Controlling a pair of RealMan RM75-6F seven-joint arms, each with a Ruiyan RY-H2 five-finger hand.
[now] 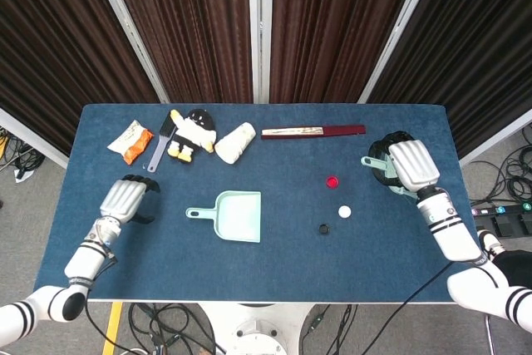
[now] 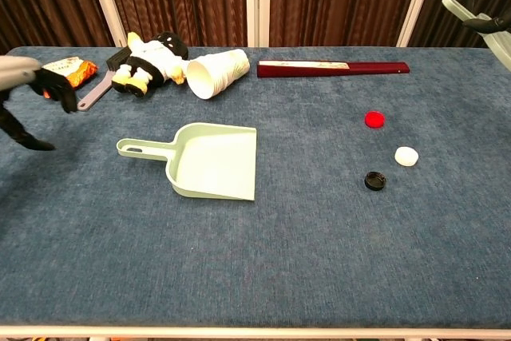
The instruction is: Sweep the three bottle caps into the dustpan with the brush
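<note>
The right hand (image 1: 411, 165) grasps the brush (image 1: 376, 163) above the table's (image 1: 274, 263) right edge. The left hand (image 1: 125, 199) hangs released, left of the dustpan (image 1: 236, 215). Three caps — red (image 1: 332, 181), white (image 1: 344, 212), black (image 1: 324, 229) — lie between on open cloth.

This looks like a robotics lab staged for recording: a desk (image 1: 274, 263) covered in blue felt stands before dark brown curtains (image 1: 199, 31) hung between white frame poles (image 1: 259, 27), with loose cables (image 1: 166, 326) and a pedal box (image 1: 503, 220) on the grey floor (image 1: 41, 197) around it.
</note>
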